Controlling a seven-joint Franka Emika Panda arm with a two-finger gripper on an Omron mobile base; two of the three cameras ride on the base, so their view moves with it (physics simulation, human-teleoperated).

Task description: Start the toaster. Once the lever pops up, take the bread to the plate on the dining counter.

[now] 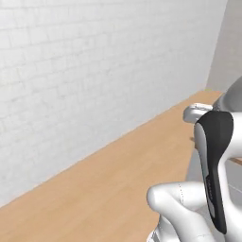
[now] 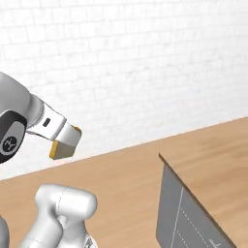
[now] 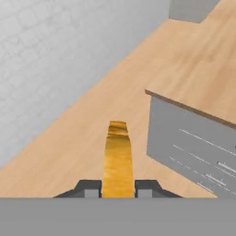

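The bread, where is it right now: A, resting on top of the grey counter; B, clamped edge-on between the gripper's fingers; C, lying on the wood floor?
B: in the hand view the bread stands edge-on between the gripper fingers, above the floor.

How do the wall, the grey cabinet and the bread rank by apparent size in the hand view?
1. Wall, largest.
2. Grey cabinet.
3. Bread, smallest, though it sits nearest the camera, so it looks larger than it is.
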